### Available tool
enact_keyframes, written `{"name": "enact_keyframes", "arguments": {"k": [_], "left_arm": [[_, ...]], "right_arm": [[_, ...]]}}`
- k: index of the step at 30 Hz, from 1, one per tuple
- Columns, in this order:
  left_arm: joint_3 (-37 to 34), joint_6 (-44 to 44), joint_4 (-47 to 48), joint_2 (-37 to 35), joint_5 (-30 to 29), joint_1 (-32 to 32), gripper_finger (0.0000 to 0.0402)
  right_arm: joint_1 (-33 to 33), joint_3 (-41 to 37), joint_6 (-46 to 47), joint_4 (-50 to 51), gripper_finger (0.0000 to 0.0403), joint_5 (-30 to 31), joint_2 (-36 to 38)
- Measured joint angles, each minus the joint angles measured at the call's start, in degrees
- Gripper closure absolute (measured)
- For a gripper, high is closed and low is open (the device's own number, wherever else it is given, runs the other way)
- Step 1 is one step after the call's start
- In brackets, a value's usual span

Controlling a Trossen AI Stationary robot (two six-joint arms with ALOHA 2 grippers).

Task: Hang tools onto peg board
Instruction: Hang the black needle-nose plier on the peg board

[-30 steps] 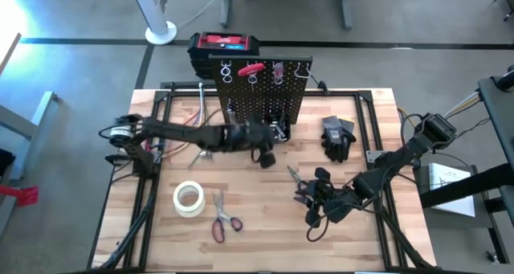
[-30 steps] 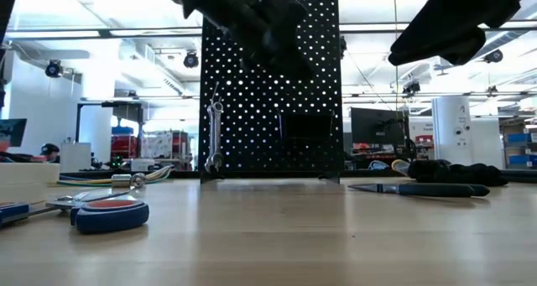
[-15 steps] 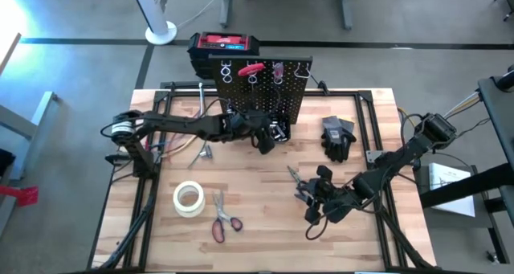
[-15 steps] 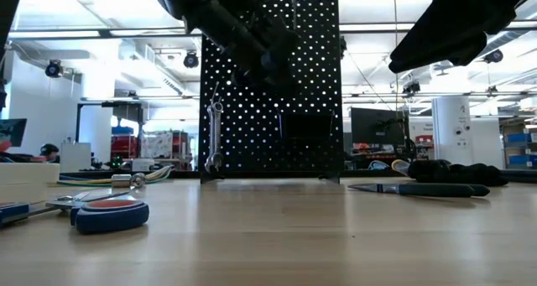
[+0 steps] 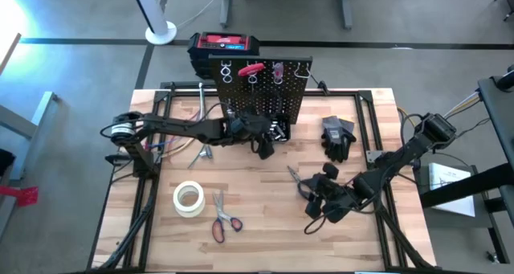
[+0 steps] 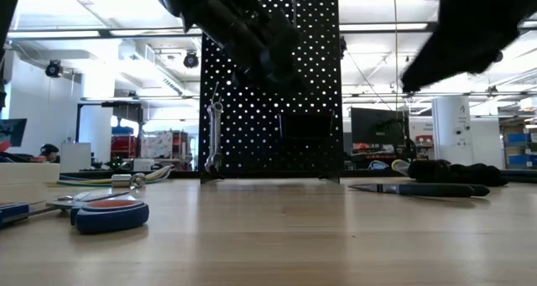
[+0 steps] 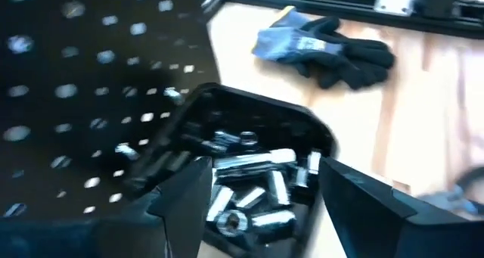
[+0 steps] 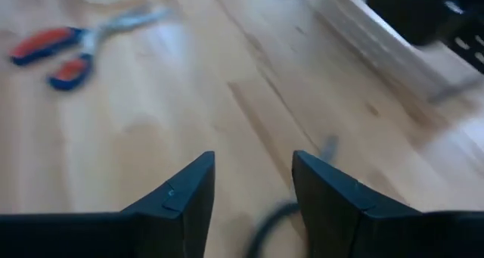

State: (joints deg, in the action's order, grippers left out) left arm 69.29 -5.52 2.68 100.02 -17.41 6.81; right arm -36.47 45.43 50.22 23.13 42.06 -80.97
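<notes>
Now the left gripper (image 7: 261, 194) is hovering wide and empty above the bin (image 7: 249, 137) of sockets (image 7: 249, 194) at the peg board (image 5: 261, 89); the right gripper (image 8: 253, 186), fingers spread, is hanging over bare table (image 8: 189, 114) beside the pliers (image 5: 299, 180).

We count: peg board (image 5: 261, 93) ×1, upper centre | toolbox (image 5: 224, 44) ×1, above it | scissors (image 5: 222, 219) ×1 pair, lower left | tape roll (image 5: 189, 198) ×1, lower left | gloves (image 5: 337, 137) ×1 pair, right of centre | pliers (image 5: 295, 177) ×1, centre right | wrench (image 6: 213, 135) ×1, hung on board | bin of sockets (image 7: 253, 194) ×1, sockets too many to count.
</notes>
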Motion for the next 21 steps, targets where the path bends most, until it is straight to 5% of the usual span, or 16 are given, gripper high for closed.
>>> {"name": "enact_keyframes", "arguments": {"k": [8,21], "left_arm": [[-6.34,-0.11,-0.58,-2.10,-0.02,-6.61,0.0169],[-23.98,-10.62,-16.97,-6.10,-4.64,-22.42,0.0169]], "right_arm": [[-0.04,-5.31,13.66,3.86,0.0220,-4.28,-0.02],[-0.02,-17.67,16.85,-23.07,0.0261,-12.72,-0.02]]}}
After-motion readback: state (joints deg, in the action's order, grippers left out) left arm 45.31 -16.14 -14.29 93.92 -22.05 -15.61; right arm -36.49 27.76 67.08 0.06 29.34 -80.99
